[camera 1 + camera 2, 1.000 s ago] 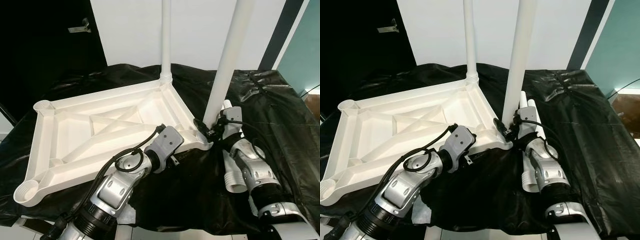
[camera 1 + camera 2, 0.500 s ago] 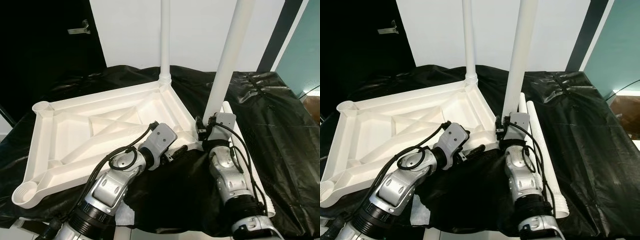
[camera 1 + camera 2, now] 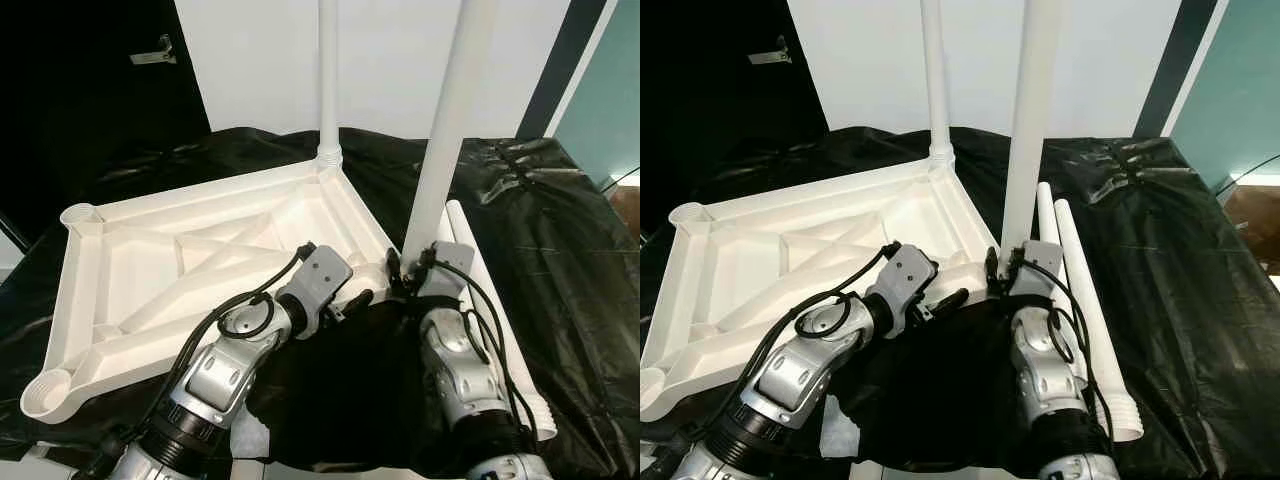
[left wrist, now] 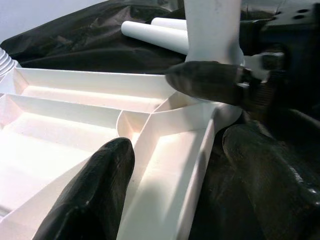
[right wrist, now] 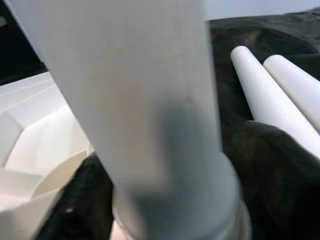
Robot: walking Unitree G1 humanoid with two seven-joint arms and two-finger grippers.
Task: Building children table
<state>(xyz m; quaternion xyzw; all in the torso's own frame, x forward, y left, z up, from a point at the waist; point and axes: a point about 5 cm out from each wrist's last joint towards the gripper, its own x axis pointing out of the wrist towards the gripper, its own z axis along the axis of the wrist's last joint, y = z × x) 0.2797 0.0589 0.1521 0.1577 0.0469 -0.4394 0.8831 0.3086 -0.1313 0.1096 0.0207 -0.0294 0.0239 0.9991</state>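
Left eye view: upturned white tabletop (image 3: pixel 190 265) at centre left. Right gripper (image 3: pixel 400 272) is clamped on the near leg (image 3: pixel 445 130) at its socket end; left gripper (image 4: pixel 170 165), fingers apart, straddles the tabletop's rim. The plastic looks light, rigid and smooth; grip low.

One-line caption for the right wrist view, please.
Right gripper closed around the base of an upright white table leg, two spare legs lying beyond.

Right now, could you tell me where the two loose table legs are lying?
The two loose table legs lie side by side on the black cover, right of the upturned tabletop, just beyond the right gripper.
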